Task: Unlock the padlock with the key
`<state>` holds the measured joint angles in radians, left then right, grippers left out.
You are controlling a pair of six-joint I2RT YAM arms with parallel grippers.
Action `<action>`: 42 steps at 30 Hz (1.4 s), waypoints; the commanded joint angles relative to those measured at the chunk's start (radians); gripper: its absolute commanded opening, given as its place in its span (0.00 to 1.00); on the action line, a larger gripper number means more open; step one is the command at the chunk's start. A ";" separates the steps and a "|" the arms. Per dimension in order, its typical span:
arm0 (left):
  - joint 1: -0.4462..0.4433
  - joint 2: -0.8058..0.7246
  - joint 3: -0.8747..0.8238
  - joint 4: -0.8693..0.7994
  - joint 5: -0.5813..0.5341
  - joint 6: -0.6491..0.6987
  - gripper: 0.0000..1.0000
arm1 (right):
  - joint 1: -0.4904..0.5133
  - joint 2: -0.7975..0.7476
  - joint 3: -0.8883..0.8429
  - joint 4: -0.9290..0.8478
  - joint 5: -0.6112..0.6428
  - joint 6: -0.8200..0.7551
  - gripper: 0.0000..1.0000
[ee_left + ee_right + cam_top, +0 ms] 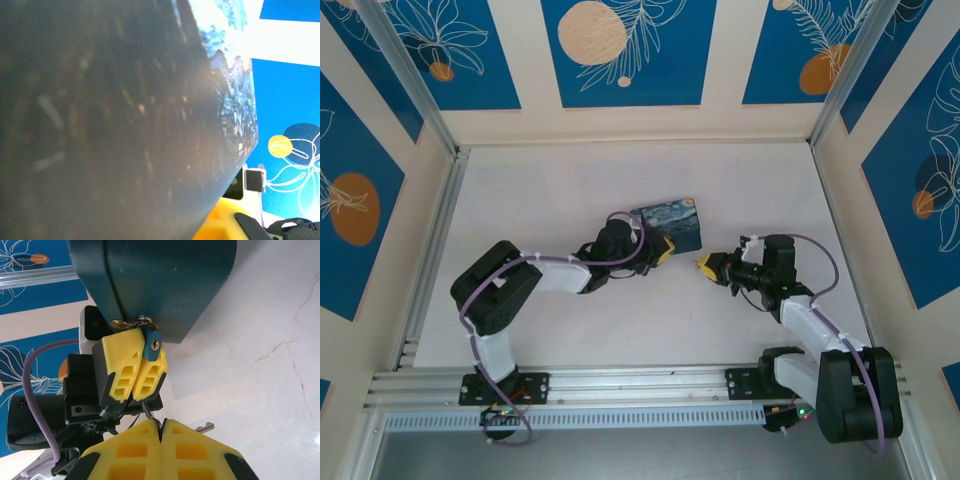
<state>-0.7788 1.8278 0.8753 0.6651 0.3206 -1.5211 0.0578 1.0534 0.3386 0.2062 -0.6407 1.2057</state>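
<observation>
Your right gripper (161,424) pinches the thin, slippery key (148,409), and the light padlock (153,346) is held between the fingertips of your closed left gripper (136,347), so push gently.

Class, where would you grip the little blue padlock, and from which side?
Pinch the padlock across its blue body's side faces, coming from beside it. It hangs from the box latch with its keyhole facing outward, so that face should probably stay clear.

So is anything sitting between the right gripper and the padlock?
Partly. The yellow fingers of the left gripper hold the padlock at their tips and sit between it and the shut right gripper. The padlock's keyhole face itself looks uncovered from the right wrist.
</observation>
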 commanded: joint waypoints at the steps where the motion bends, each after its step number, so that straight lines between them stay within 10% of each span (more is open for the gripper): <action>1: 0.006 -0.038 0.037 0.021 0.044 0.036 0.00 | 0.004 0.026 0.008 0.063 0.003 0.037 0.00; 42: 0.002 -0.082 0.053 0.039 0.019 -0.001 0.00 | 0.130 0.158 0.078 0.211 0.149 0.183 0.00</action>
<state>-0.7788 1.7920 0.8989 0.6643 0.3328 -1.5173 0.1780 1.2026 0.3847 0.4042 -0.5034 1.3804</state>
